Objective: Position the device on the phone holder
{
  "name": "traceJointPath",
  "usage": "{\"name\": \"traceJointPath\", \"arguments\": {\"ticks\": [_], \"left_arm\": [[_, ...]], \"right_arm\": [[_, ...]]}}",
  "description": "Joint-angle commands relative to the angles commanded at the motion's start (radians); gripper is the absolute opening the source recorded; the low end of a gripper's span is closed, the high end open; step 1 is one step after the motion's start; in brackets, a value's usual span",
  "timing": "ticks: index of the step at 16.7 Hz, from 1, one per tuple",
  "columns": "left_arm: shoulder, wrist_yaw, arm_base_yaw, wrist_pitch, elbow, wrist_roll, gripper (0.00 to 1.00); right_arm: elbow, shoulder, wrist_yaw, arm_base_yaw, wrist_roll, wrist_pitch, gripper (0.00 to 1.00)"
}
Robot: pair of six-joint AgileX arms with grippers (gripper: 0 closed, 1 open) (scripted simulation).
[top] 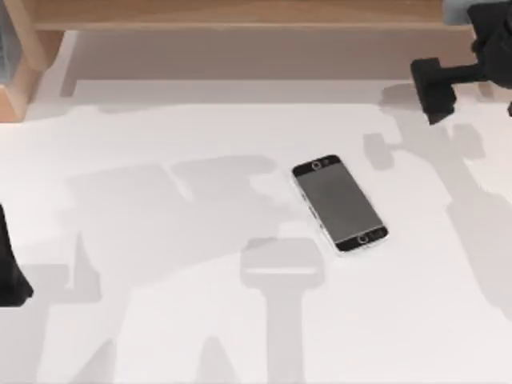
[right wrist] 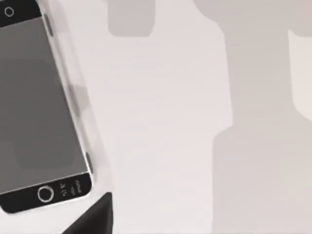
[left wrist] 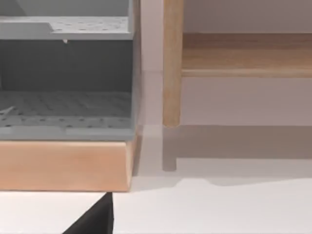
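Observation:
The device [top: 339,202] lies flat and screen up on the white table [top: 200,320], a little right of centre, turned slightly askew with its round home button at the near end. In the right wrist view the device [right wrist: 39,107] is seen close up, home button end near the camera. My right gripper [top: 434,90] hangs at the far right, well behind the device and apart from it. My left arm [top: 10,272] is parked at the table's left edge. The phone holder is out of view.
A wooden rail [top: 240,14] runs along the back of the table. A wooden-framed grey shelf unit [left wrist: 66,112] and a wooden post [left wrist: 171,63] stand at the far left. Arm shadows fall across the table.

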Motion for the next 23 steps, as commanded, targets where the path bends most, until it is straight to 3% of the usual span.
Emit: {"name": "traceJointPath", "arguments": {"ticks": [9, 17, 23], "left_arm": [[0.000, 0.000, 0.000, 0.000, 0.000, 0.000, 1.00], [0.000, 0.000, 0.000, 0.000, 0.000, 0.000, 1.00], [0.000, 0.000, 0.000, 0.000, 0.000, 0.000, 1.00]], "right_arm": [[0.362, 0.438, -0.020, 0.240, 0.013, -0.158, 1.00], [0.370, 0.455, -0.022, 0.254, 0.013, -0.157, 1.00], [0.230, 0.500, -0.022, 0.257, 0.014, 0.034, 1.00]]}}
